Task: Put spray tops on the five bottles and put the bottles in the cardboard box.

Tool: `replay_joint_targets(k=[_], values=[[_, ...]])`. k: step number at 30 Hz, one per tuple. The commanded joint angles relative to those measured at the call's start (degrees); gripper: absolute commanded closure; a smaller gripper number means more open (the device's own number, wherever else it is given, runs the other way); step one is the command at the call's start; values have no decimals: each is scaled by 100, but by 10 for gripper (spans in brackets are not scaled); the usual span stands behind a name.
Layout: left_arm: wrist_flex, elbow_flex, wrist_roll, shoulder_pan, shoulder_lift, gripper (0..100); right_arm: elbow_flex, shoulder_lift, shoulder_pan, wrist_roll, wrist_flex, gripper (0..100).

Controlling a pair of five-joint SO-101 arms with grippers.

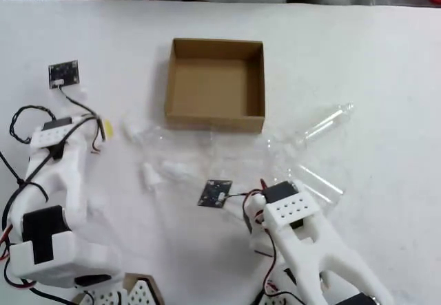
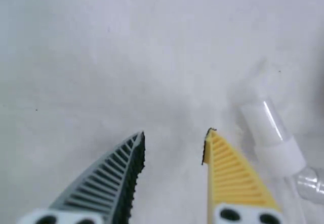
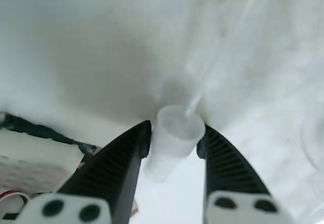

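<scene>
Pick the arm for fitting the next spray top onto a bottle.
Right. The right gripper holds a spray top between its fingers. The left gripper is open and empty above the table, with a white-collared clear piece lying beside it, ungrasped.

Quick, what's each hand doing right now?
Left hand: open, empty.
Right hand: closed on a spray top.

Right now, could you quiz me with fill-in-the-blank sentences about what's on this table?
The cardboard box is ___.
The right gripper clamps a ___ spray top.
The left gripper has one grey finger and one ___ finger.
Missing words: empty; white; yellow.
</scene>
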Motion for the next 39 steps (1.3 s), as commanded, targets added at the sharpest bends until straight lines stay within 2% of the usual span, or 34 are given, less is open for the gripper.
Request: replay_joint_targets(k=[1, 3, 11, 18, 22, 25, 31, 36, 39], values=[[-114, -299, -44, 75, -57, 798, -44, 57, -75, -35, -189, 955], [-114, -299, -44, 75, -57, 798, -44, 4, -75, -26, -189, 985], [-114, -299, -44, 75, -57, 799, -1187, 4, -312, 35, 426, 972], [-114, -299, -44, 75, -57, 799, -1829, 48, -1684, 1653, 822, 971], [-114, -299, -44, 66, -57, 799, -1960, 57, -2079, 2444, 804, 970], [-114, -299, -44, 66, -57, 798, -1934, 57, -2079, 2435, 620, 946], [-114, -299, -44, 66, -57, 797, -2013, 259, -1965, 1855, 479, 746], [-105, -299, -44, 66, -57, 797, -2154, 585, -1921, 1486, 400, 731], [-97, -299, -44, 66, -57, 797, -2541, 567, -1596, 1240, 602, 732]])
